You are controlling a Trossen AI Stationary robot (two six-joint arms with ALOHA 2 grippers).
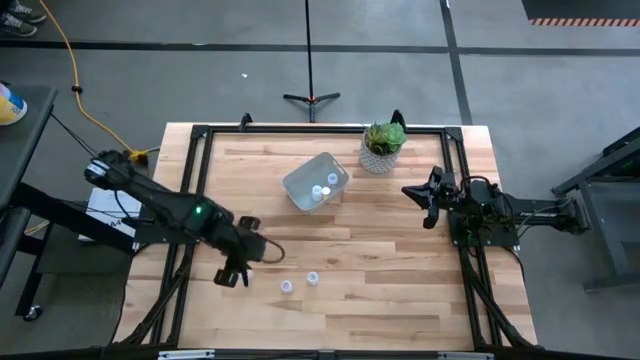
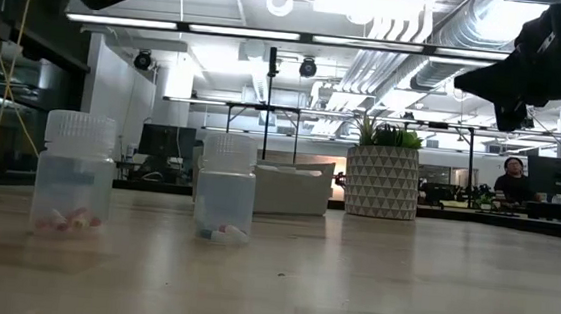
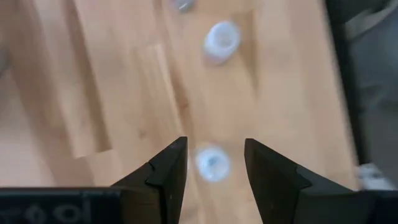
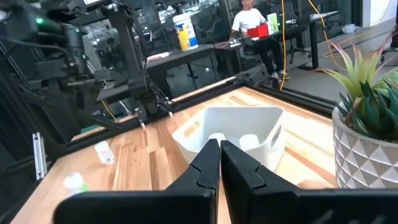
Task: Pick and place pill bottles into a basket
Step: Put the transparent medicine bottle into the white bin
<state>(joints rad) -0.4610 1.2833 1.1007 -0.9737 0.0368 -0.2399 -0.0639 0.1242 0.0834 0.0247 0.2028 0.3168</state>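
No readable writing on the pill bottles [image 2: 74, 174] or basket [image 1: 313, 180].

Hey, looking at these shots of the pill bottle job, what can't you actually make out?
- Bottle count in the basket: the high view shows two caps, too small to tell if more lie under them.
- Bottle between the left gripper jaws: blurred in the left wrist view, so contact is unclear.
- Basket in the low view: partly hidden behind a bottle.
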